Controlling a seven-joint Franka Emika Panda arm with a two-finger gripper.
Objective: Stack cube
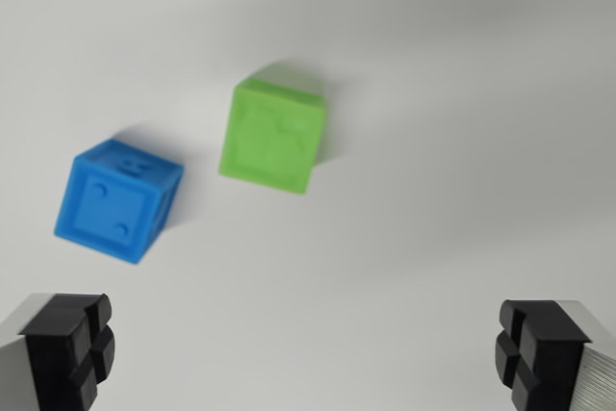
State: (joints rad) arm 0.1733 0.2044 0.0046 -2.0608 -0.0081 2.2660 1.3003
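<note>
A green cube [272, 134] rests on the white surface near the middle of the wrist view, slightly blurred. A blue cube [117, 199] with embossed marks sits apart from it, toward the wrist view's left and a bit nearer. The two cubes do not touch. My gripper [306, 348] hangs above the surface with its black fingertips [79, 346] spread wide at the bottom corners of the picture. It is open and nothing lies between the fingers. Both cubes lie ahead of the fingertips, the green one closer to the centre line.
A plain white tabletop [462, 93] fills the view around the cubes. Soft shadows fall behind each cube.
</note>
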